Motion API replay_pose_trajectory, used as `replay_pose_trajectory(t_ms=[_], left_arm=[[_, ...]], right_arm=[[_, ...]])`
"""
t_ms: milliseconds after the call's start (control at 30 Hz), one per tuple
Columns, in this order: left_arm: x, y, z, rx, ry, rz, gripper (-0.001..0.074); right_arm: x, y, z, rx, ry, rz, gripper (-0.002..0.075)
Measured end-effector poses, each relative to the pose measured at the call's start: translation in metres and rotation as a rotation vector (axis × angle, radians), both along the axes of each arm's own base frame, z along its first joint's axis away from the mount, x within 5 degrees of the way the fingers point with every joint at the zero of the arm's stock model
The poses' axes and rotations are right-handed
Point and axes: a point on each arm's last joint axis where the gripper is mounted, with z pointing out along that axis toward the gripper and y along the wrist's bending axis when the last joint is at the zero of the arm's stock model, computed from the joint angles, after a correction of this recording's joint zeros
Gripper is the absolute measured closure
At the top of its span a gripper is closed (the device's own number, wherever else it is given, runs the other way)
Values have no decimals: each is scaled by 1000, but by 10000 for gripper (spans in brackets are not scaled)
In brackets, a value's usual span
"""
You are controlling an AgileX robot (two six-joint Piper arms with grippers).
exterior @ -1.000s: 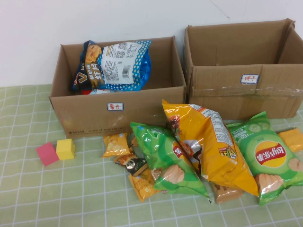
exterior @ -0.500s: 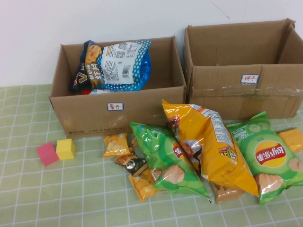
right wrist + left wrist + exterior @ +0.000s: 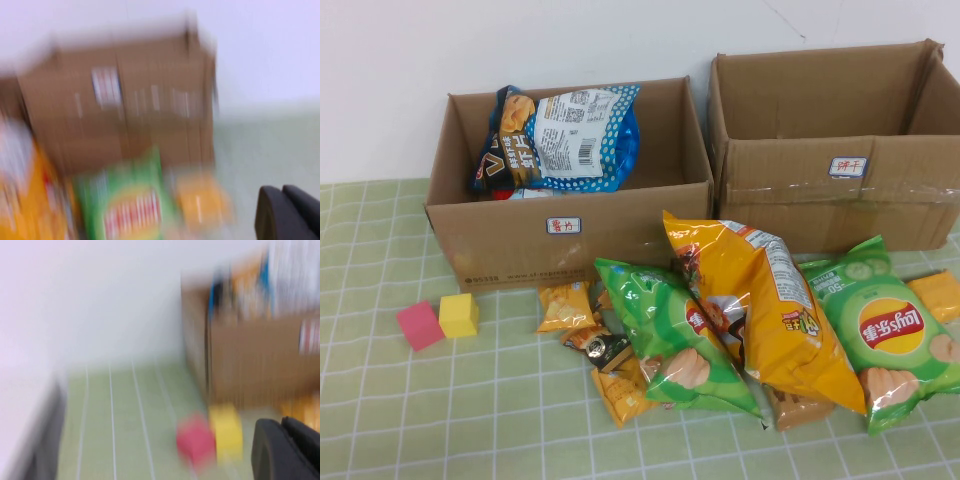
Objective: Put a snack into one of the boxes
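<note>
Neither gripper shows in the high view. The left box (image 3: 500, 245) holds a blue and white chip bag (image 3: 570, 135). The right box (image 3: 840, 200) shows no snack inside. In front of the boxes lie a green bag (image 3: 670, 335), a yellow bag (image 3: 760, 300), a green Lay's bag (image 3: 890, 325) and small orange packets (image 3: 565, 305). My left gripper (image 3: 281, 427) is shut and empty, near the left box (image 3: 250, 365). My right gripper (image 3: 282, 194) is shut and empty, off to the side of the Lay's bag (image 3: 130, 210) and the right box (image 3: 125, 105).
A pink block (image 3: 419, 325) and a yellow block (image 3: 459, 315) sit left of the snacks; both show in the left wrist view, the pink block (image 3: 196, 440) beside the yellow block (image 3: 226, 430). An orange packet (image 3: 938, 293) lies at the far right. A green checked cloth (image 3: 440, 420) covers the table.
</note>
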Motion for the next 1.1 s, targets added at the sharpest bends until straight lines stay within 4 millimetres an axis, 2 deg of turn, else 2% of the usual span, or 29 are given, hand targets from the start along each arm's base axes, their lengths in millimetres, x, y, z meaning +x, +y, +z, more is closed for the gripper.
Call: replay_pose_trajectory(t_ms=[233,400,567,633,700,900,1000,1100], left_arm=[[-5,-1,31,-6,-350,-14,737],[-12,-2,47,-8,-541,-23,737],[-13,1,49,-86,-568,-15,737],[-12,2,50,-123,-534,-9,737],[-13,2,60,-133,-489,-8,737],[-30,1,121,-23,-410,-6,737],[-25,0,141,29,-262,-1,737],[-8,0,147,61,-43,0,737]], right_arm=[[-8,0,42,8,-476,4,728],[-20,0,62,18,-730,8,728],[-28,0,71,28,-859,9,728],[-29,0,72,32,-872,8,728],[-29,0,76,34,-852,8,728],[-30,-1,107,31,-674,4,728],[-31,-1,114,30,-581,4,728],[-30,-1,111,58,-505,6,728]])
